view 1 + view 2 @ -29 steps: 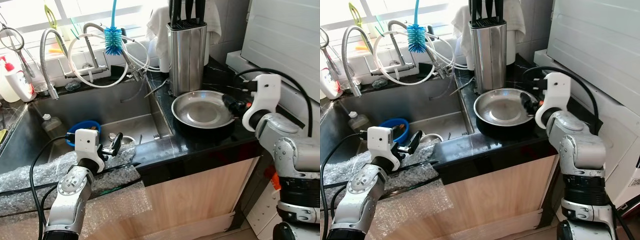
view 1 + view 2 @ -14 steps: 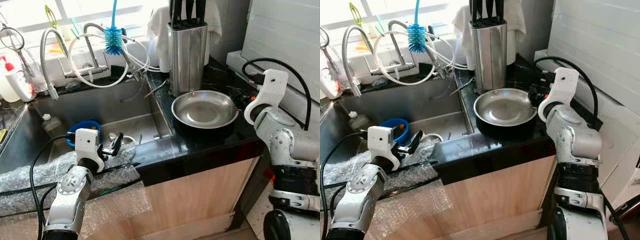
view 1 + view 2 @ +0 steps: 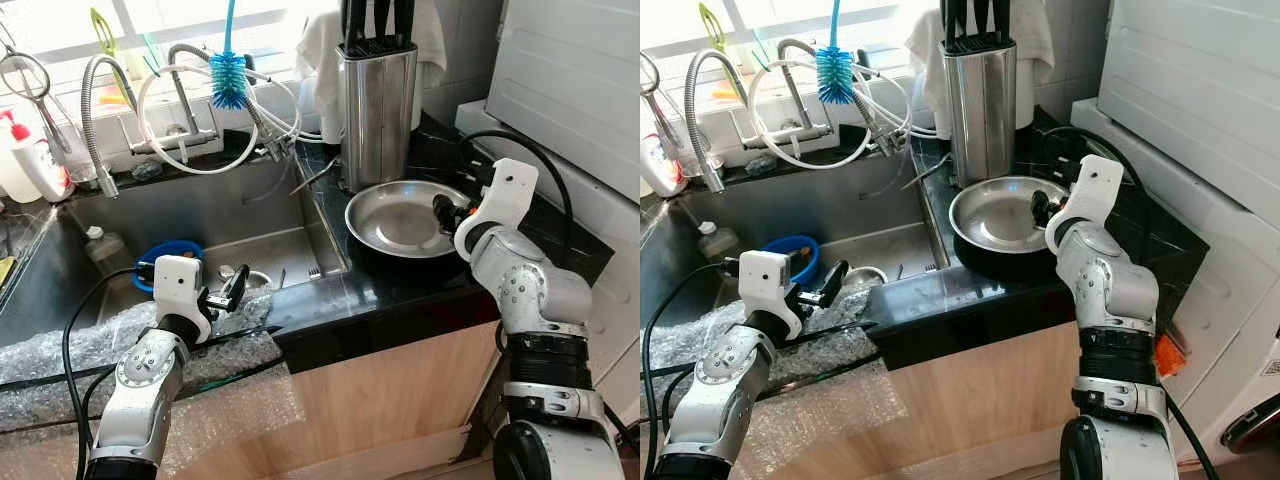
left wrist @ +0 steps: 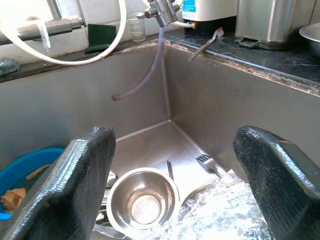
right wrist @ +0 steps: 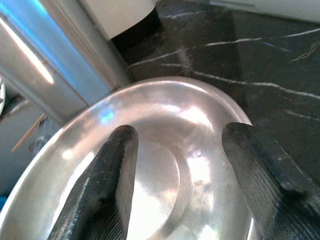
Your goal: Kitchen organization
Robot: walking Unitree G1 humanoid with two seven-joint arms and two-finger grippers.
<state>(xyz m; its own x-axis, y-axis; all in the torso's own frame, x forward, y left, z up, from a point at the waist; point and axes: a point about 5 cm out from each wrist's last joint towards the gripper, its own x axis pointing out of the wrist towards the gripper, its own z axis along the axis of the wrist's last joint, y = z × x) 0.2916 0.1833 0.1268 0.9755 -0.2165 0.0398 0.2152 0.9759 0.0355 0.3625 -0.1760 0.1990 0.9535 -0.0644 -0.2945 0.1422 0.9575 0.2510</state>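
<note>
A shallow steel plate (image 3: 400, 215) rests on a black pan on the dark counter right of the sink (image 3: 190, 215). My right gripper (image 3: 443, 210) hovers open just over the plate's right rim, and in the right wrist view its fingers (image 5: 107, 195) straddle the plate (image 5: 155, 175) with nothing held. My left gripper (image 3: 232, 288) stands open above the sink's front edge. The left wrist view looks down past its fingers (image 4: 75, 190) at a small steel bowl (image 4: 142, 202) and a fork (image 4: 207, 162) in the basin. A blue bowl (image 3: 165, 258) lies at the basin's left.
A steel knife block (image 3: 376, 100) stands behind the plate. Faucet hoses and a blue bottle brush (image 3: 226, 80) hang over the back of the sink. Bubble wrap (image 3: 90, 345) covers the counter's front left. A white appliance (image 3: 580, 80) bounds the right.
My right arm swung out to the right, then came back left, and its gripper is now over the plate's right rim. The left arm has hardly moved.
</note>
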